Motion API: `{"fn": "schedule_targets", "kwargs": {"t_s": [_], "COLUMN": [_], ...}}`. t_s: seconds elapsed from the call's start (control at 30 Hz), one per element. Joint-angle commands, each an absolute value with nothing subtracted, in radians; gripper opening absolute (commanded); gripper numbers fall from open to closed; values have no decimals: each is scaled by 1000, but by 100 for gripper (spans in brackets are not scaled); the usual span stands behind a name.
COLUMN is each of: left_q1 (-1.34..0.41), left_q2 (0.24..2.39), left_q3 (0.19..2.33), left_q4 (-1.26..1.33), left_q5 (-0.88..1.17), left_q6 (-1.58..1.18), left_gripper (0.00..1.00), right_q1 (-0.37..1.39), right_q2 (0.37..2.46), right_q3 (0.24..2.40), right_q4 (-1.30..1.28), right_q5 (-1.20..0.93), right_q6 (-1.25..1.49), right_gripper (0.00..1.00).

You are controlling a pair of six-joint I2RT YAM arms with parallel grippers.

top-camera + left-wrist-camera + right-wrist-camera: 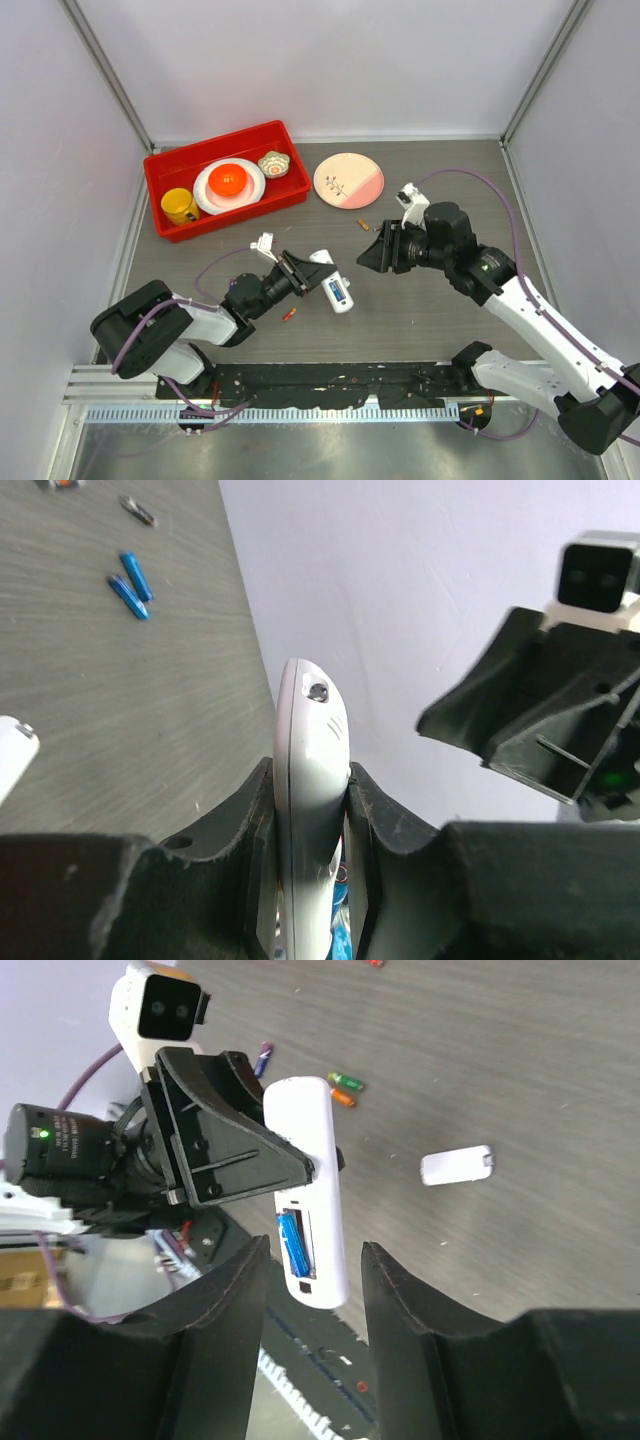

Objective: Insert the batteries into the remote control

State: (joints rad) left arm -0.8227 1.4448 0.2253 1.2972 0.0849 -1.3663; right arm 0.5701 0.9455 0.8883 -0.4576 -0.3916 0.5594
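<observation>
Remote control (pixel 312 1150) is clamped edge-on in the left end effector (pixel 310 780) above the table (pixel 120 700), with one blue battery (pixel 290 1242) seated in its bay. The right end effector (pixel 372 250) is released, jaws apart, close beside it.

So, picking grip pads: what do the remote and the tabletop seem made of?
Remote control: likely smooth, slightly glossy white moulded plastic, judging by rounded edges and soft highlights. Table: matte grey surface with streaky wood grain, probably laminate, though possibly real wood.
</observation>
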Motion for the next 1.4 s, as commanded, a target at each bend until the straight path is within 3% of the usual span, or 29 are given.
{"fn": "schedule_targets", "kwargs": {"t_s": [0.0, 0.23, 0.77, 1.37], "left_q1": [-819, -819, -818, -819], "left_q2": [1460, 1460, 1397, 1370], "left_q3": [233, 222, 238, 247], "left_q4": [1525, 1520, 1416, 1381], "left_q5": [-50, -100, -34, -14], "left_q6": [-1293, -1296, -1322, -1316], "left_gripper": [0, 0, 0, 0], "right_q1": [696, 961, 980, 985], "right_q2": [983, 1101, 1158, 1215], "right_q3": [999, 1091, 1061, 1057], "right_q4": [-655, -686, -534, -505], "right_q5": [-134, 83, 64, -32], "right_q6": [425, 396, 376, 373], "right_gripper": [45, 51, 54, 45]}}
